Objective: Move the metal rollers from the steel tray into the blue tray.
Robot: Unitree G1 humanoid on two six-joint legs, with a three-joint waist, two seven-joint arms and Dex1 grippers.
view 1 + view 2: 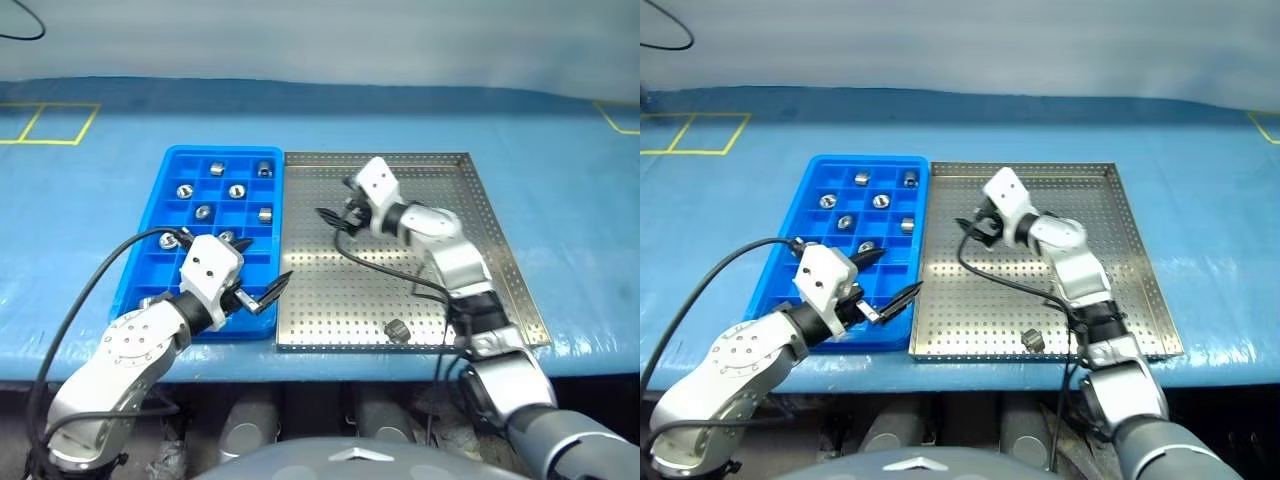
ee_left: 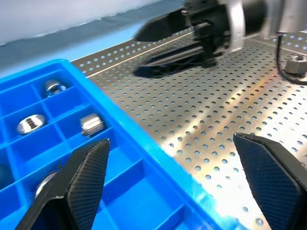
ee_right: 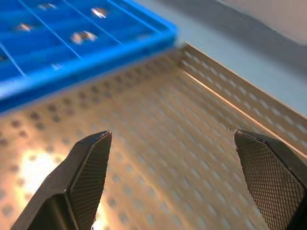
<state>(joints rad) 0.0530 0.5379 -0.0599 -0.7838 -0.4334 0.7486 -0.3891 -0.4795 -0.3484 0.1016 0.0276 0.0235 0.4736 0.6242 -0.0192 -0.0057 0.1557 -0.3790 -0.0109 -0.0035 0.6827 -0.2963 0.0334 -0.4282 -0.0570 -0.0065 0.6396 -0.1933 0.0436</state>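
One small shiny silver metal roller [image 1: 397, 329] is left on the large square perforated steel tray [image 1: 500, 250], near its front edge and well apart from both claws. The others sit in compartments of the bright blue gridded plastic tray [image 1: 150, 240] just left of it, on the blue-covered surface [image 1: 560, 150].

The right claw [image 1: 337, 212] hangs over the far left part of the steel tray, fingers apart and empty. The left claw [image 1: 262, 290] hovers over the blue tray's near right corner, also spread and empty.

The step in hand looks like fetching that last roller. The right claw would do well to draw back toward the near edge, straddle the cylinder squarely and close gently, since it may roll away.

The head views show the lone roller clearly. The left wrist view shows rollers [image 2: 91, 124] lying in their cells and the right claw beyond, while the right wrist view shows bare perforated floor between its fingers [image 3: 88, 165].
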